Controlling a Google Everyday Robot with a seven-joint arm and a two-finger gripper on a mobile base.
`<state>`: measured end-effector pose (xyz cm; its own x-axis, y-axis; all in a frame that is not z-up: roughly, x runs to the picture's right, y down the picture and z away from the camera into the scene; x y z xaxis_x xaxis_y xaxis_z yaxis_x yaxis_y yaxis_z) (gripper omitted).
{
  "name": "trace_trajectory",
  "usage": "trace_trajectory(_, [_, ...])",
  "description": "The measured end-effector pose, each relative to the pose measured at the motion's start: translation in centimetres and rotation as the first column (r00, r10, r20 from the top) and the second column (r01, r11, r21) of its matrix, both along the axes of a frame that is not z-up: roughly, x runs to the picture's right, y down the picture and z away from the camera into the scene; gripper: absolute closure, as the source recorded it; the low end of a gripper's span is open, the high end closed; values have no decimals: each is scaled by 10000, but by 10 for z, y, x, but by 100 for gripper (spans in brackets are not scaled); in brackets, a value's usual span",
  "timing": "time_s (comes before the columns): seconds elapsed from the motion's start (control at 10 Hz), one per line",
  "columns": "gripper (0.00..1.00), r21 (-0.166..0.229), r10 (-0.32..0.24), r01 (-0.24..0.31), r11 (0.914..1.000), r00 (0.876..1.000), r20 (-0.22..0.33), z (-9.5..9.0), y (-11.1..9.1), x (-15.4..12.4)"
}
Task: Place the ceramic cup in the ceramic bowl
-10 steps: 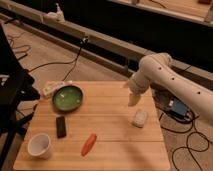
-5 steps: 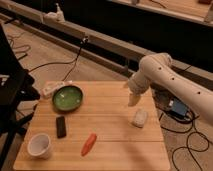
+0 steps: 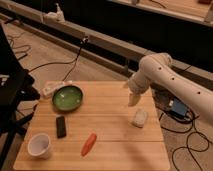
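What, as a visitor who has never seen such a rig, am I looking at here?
It is a robot: one pale arm reaches in from the right and ends in a hand, which hangs over the wooden table near a white lump. There is a single picture, looking down at the table from its near side; where the camera sits is not known. Also on the table are a green ceramic bowl, a white ceramic cup at the near left corner, a black bar and an orange stick-shaped thing. The hand appears to hold nothing.
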<state>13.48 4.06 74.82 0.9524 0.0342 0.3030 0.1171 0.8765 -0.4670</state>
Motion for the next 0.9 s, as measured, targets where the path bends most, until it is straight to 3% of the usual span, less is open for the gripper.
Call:
trace_trajectory(0.1, [33, -54, -361, 362, 9993, 9993, 135, -1, 0, -8])
trace_trajectory(0.2, [33, -133, -1112, 1120, 9936, 9923, 544, -3, 0, -34])
trace_trajectory(0.4, [33, -242, -2108, 2162, 9760, 9674, 1403, -5, 5, -84])
trace_trajectory(0.6, [33, -212, -3085, 3268, 9449, 9100, 2771, -13, 18, -156])
trace_trajectory(0.7, [33, -163, -3251, 3488, 9371, 8886, 3235, -16, 22, -178])
trace_trajectory(0.8, [33, -157, -3401, 3811, 9244, 8421, 4186, -27, 33, -217])
trace_trajectory(0.9, [33, -114, -3376, 3928, 9196, 8046, 4885, -37, 41, -243])
